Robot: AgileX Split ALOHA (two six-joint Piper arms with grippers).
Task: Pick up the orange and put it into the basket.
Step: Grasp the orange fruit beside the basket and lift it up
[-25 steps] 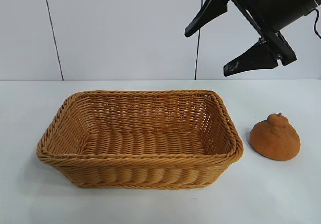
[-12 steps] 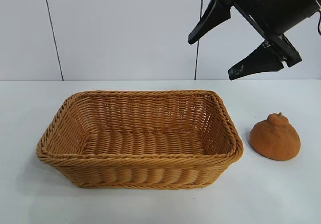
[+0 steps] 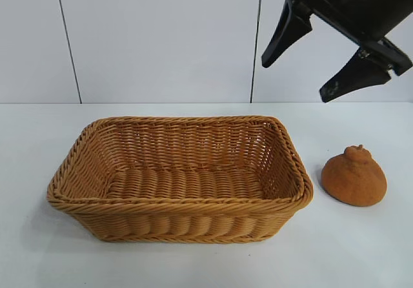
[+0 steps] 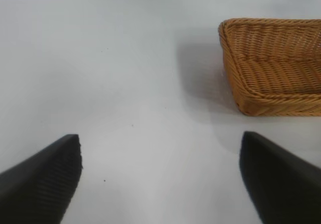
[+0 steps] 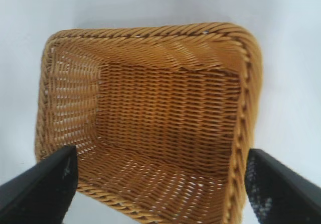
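right gripper (image 3: 300, 81) spread wide at upper right of the exterior frame, well above the table (image 3: 361, 249); holding nothing.

orange (image 3: 354, 176) at lower right of that frame, resting on the table just beside the basket (image 3: 97, 201), apart from its rim, knob up, untouched. basket across the centre and lower left, upright, nothing visible inside. black fingers (image 3: 286, 33) angled down and leftward, hanging high over the gap between basket's right end and orange, in front of the white wall (image 3: 155, 36). right wrist view: basket (image 5: 248, 78) filling the frame, fingers (image 5: 40, 191) at both lower corners, wide apart. left gripper (image 4: 160, 179) likewise spread, empty, over bare table (image 4: 100, 58), with the basket (image 4: 235, 83) at upper right of its frame; not seen in the exterior view.
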